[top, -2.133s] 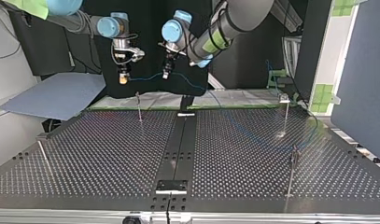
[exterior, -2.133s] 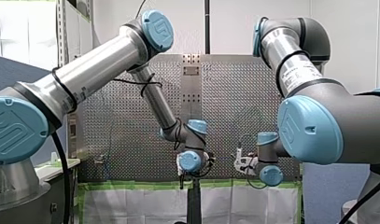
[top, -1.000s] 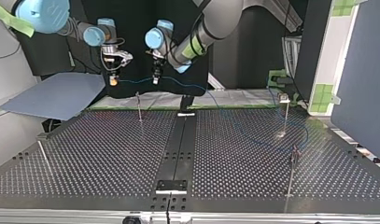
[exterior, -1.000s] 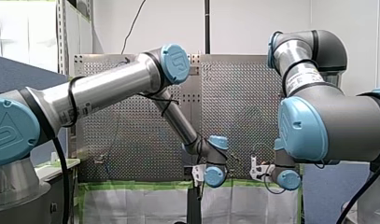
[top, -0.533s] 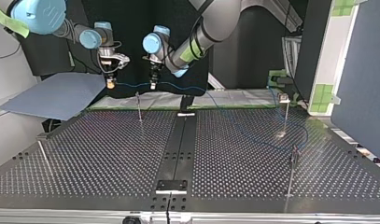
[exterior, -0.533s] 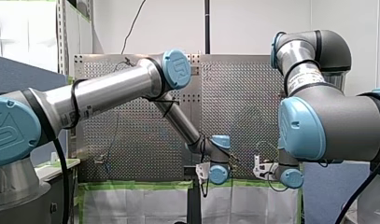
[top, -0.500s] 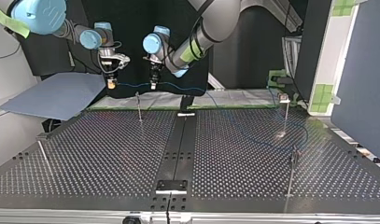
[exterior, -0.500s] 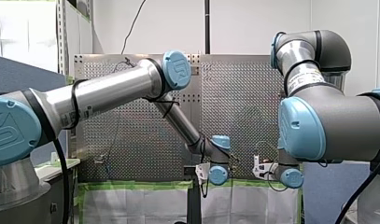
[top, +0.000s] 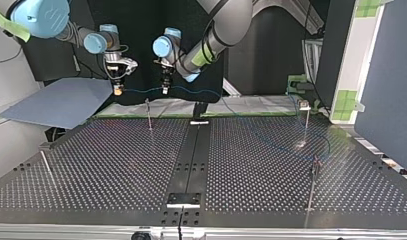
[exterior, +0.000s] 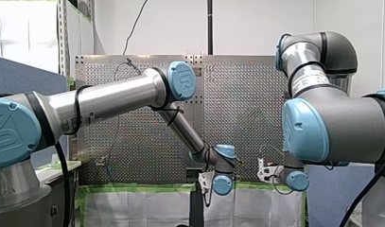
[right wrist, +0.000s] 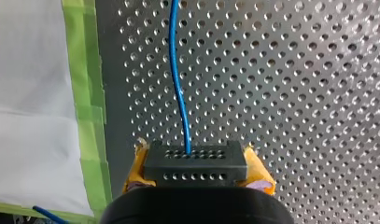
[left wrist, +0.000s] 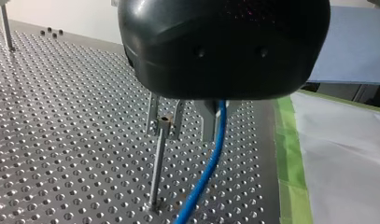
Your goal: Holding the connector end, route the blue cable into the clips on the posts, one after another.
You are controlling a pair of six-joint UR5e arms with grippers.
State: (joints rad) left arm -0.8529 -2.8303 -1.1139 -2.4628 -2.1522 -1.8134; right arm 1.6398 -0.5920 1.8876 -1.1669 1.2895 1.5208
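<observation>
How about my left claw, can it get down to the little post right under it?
Probably yes. In the left wrist view the post stands just beneath my left claw, its top almost at the claw, nothing between them. The blue cable it holds hangs beside the post, not across it.

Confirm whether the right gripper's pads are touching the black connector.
Touching. The right wrist view shows the yellow pads pressed against both ends of the connector.

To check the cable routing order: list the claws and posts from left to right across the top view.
Leaning post → my right claw → thin post → my left claw → clip-topped post. The near post overlaps it and is left out.
</observation>
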